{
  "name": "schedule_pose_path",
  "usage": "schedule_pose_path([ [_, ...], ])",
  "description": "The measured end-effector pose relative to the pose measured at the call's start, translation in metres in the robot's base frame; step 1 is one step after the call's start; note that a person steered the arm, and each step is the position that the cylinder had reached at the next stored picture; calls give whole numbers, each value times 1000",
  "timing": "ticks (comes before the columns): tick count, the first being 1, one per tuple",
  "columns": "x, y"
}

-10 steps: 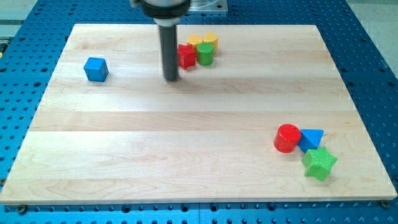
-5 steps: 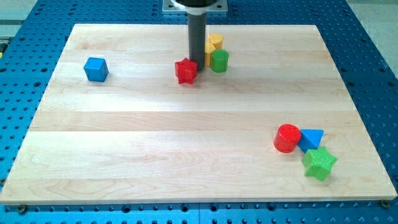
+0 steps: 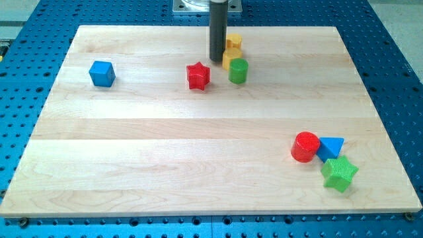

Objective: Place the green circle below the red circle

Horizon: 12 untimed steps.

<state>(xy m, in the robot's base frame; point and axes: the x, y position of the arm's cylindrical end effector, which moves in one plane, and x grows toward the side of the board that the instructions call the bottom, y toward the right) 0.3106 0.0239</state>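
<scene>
1. The rod comes down from the top of the board, and my tip [image 3: 217, 61] sits just at ten o'clock of the green circle [image 3: 238, 70], right against the yellow blocks [image 3: 231, 51].
2. There are no jaws on this arm, only a bare rod, so nothing is gripped; it can only shove.
3. The green circle stands near the top middle of the wooden board [image 3: 132, 158], touching the lower yellow block at its eleven o'clock, with the red star [image 3: 197, 75] a little way off at nine o'clock.
4. The red circle [image 3: 305, 147] is well away, toward four o'clock from the green one, with the blue triangle [image 3: 331, 147] touching its three o'clock side and the green star [image 3: 340, 173] at about four o'clock.
5. The blue cube [image 3: 102, 73] sits far off at nine o'clock, out of the way.
6. The risk I see: a push from here may drag a yellow block along, since they touch.
7. The spot under the red circle is tight; a fast push could knock the red circle or the green star.
</scene>
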Motion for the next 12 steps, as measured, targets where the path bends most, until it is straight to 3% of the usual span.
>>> schedule_pose_path([
  [1, 11, 6],
  [2, -29, 6],
  [3, -29, 32],
  [4, 6, 31],
  [6, 139, 31],
  [7, 157, 35],
  [8, 213, 60],
  [9, 241, 62],
  [12, 256, 105],
])
